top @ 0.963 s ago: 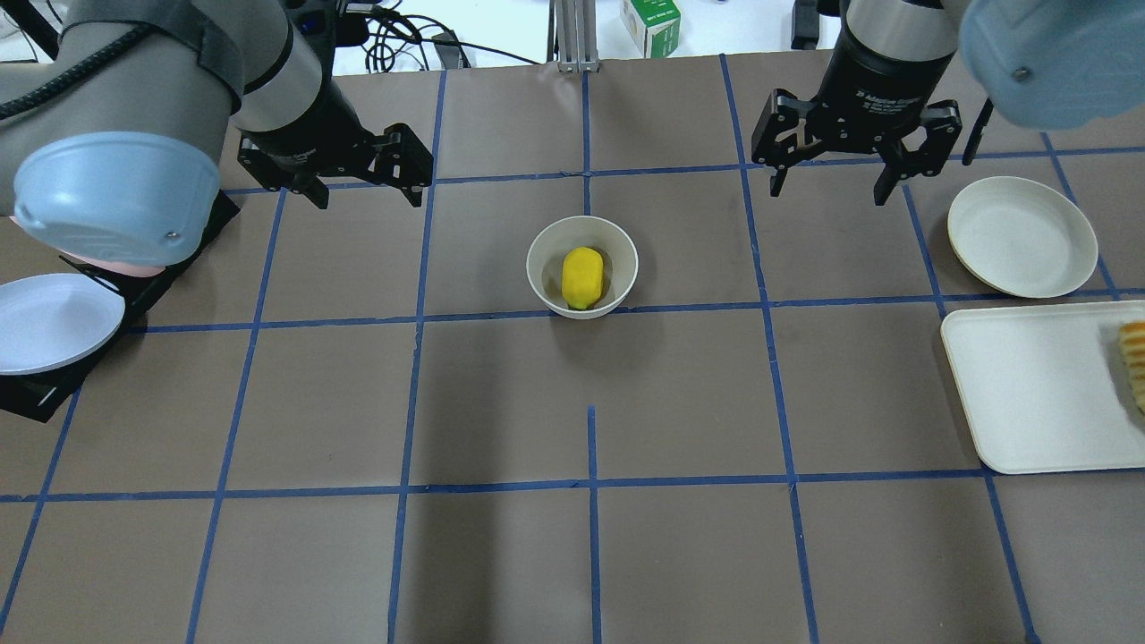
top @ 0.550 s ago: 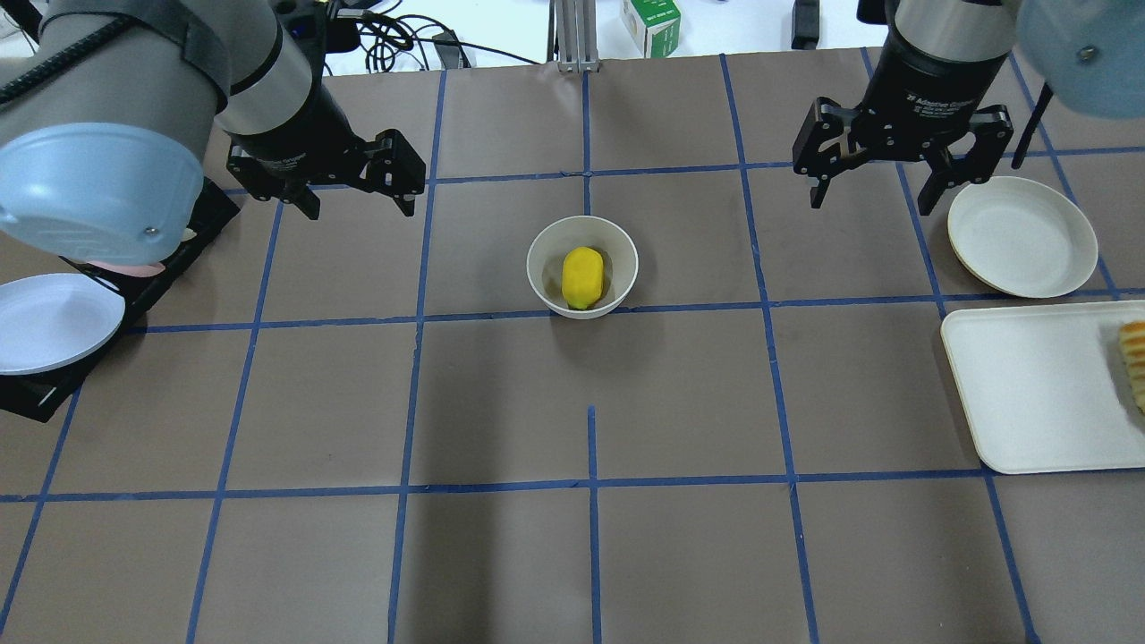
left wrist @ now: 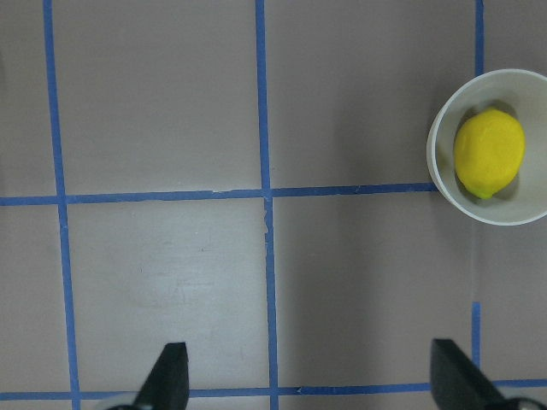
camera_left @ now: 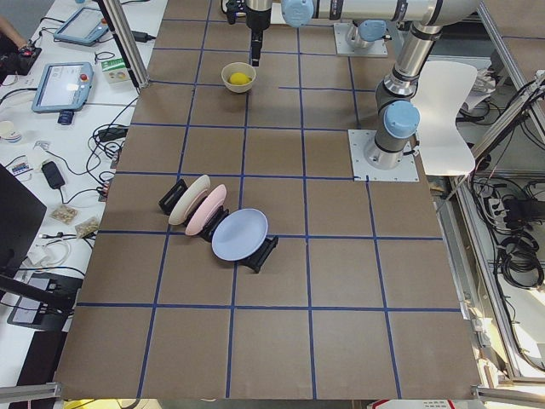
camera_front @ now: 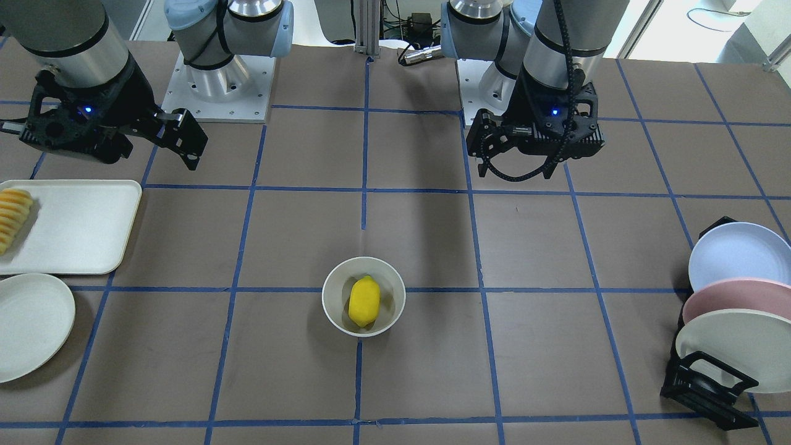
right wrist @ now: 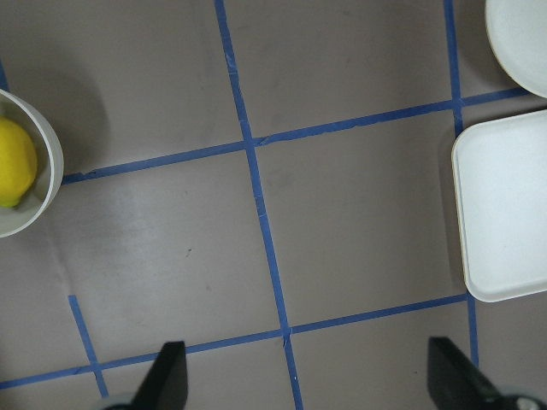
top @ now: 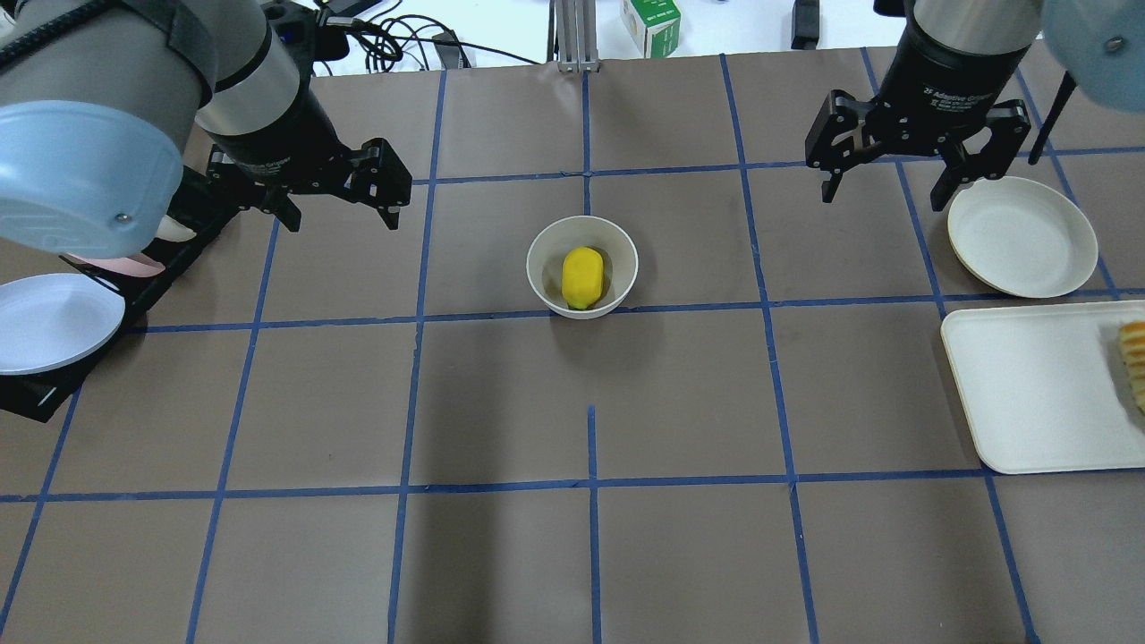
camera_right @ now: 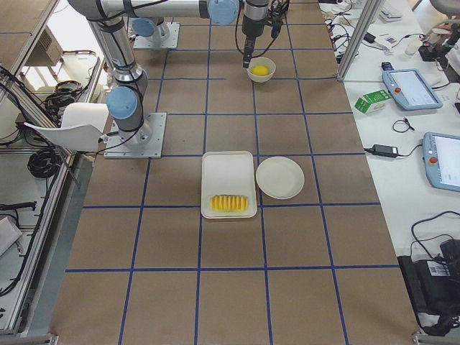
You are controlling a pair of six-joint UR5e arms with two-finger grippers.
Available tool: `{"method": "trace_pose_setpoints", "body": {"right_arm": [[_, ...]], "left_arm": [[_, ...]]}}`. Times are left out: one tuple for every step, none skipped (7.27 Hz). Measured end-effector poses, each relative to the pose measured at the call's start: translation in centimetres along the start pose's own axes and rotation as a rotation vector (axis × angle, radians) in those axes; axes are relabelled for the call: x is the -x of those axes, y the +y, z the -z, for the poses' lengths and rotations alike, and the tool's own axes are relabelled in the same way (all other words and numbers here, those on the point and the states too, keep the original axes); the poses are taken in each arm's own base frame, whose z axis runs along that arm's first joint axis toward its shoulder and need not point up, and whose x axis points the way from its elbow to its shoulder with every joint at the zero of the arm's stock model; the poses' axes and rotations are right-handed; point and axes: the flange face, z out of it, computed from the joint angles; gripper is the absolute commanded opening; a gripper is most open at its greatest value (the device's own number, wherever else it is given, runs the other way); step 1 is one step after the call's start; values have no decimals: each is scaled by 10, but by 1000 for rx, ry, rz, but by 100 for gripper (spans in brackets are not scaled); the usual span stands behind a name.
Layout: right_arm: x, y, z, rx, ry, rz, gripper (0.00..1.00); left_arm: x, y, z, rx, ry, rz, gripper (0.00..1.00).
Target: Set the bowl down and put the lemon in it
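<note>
The left pincer [top: 340, 207], upper left of the overhead view, hangs spread wide and empty. The right pincer [top: 883, 190], upper right, is equally wide apart and holds nothing. Between them, at frame centre, the off-white bowl [top: 544, 261] stands on the tabletop [top: 680, 402], well apart from both, with the lemon [top: 582, 277] lying inside.

Bowl [top: 581, 266] open from above, lemon [top: 582, 277] in its middle, bare table [top: 501, 402] all round; plate rack [camera_front: 710, 405] far left, plate [top: 1022, 235] and tray [top: 1038, 385] far right, well apart.
</note>
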Motion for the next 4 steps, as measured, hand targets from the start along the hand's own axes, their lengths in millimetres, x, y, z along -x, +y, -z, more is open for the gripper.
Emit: {"method": "trace_pose_setpoints", "body": {"right_arm": [[0,-1,1,-3,-3,-1,100],[0,-1,0,-2,-4,0,100],[-1,-1,-1,-1,-4,-1,100],[-1,-1,-1,1,-4,-2,100]], "left_arm": [[0,0,0,1,1,0,100],[0,0,-1,0,2,-1,100],[0,-1,-1,-3,3,-1,100],[0,-1,-1,-4,3,-2,100]]}}
